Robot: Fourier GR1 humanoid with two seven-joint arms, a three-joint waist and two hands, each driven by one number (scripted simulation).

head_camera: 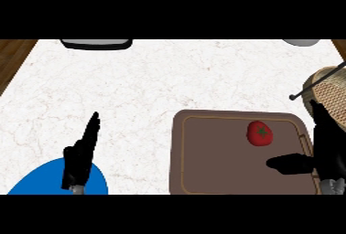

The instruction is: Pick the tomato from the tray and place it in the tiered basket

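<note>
Head view of the desk [169, 82]. The tomato [259, 133] lies on the brown tray [216, 160], in the tray's 1 o'clock part; the tray sits at 5 o'clock of the view. The right robot hand [327, 155] stands over the tray's right rim, released, fingers straight toward 12 o'clock and thumb spread toward 9 o'clock, near the tomato at its 5 o'clock but apart from it. The basket [331, 93] shows at 3 o'clock. The left robot hand [78, 157] rests released at 7 o'clock, fingers up, over the rim of a blue plate [34, 183].
</note>
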